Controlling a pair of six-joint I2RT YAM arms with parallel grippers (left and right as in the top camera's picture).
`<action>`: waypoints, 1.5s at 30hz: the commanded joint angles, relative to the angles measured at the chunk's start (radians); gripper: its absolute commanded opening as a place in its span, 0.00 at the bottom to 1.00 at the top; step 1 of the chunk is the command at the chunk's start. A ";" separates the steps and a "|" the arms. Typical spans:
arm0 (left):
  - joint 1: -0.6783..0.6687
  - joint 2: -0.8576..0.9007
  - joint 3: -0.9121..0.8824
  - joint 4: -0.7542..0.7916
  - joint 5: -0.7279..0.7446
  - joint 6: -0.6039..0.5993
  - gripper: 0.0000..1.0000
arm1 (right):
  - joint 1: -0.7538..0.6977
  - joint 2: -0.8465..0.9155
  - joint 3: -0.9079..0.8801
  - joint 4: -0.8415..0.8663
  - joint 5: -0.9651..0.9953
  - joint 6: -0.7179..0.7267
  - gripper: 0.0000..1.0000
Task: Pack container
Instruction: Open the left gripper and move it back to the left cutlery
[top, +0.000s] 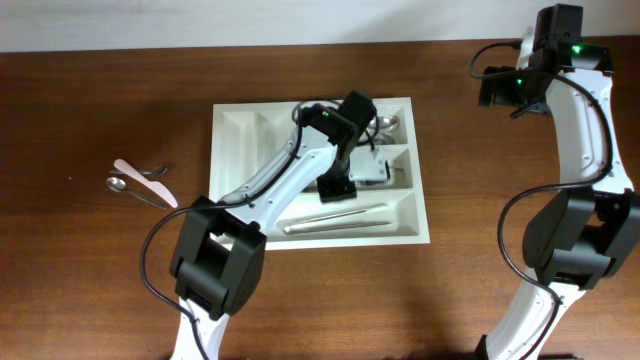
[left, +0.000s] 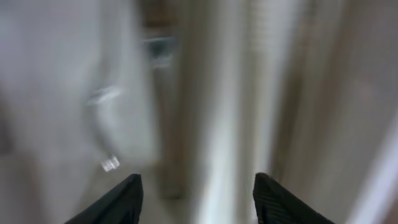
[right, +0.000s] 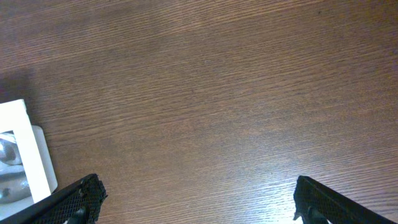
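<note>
Loose spoons (top: 135, 184) lie left; container (top: 222, 170) sits mid-table. Left gripper (left: 198, 186) — fingers apart, empty — hangs over it: best lifted straight up, clear of the walls. Right gripper (right: 199, 193), spread wide, waits over the table (right: 217, 93).

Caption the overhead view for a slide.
Left arm reaches over the white tray; right arm stands off to its right; spoon and pink utensil lie left of it.
</note>
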 joint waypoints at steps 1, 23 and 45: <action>0.053 0.007 0.101 0.046 -0.188 -0.221 0.59 | -0.002 -0.017 -0.002 0.000 0.001 0.008 0.99; 0.627 0.033 0.250 -0.201 -0.171 -0.593 0.82 | -0.002 -0.017 -0.002 0.000 0.001 0.008 0.99; 0.650 0.061 -0.139 0.060 -0.441 -0.447 0.83 | -0.002 -0.017 -0.002 0.000 0.001 0.008 0.99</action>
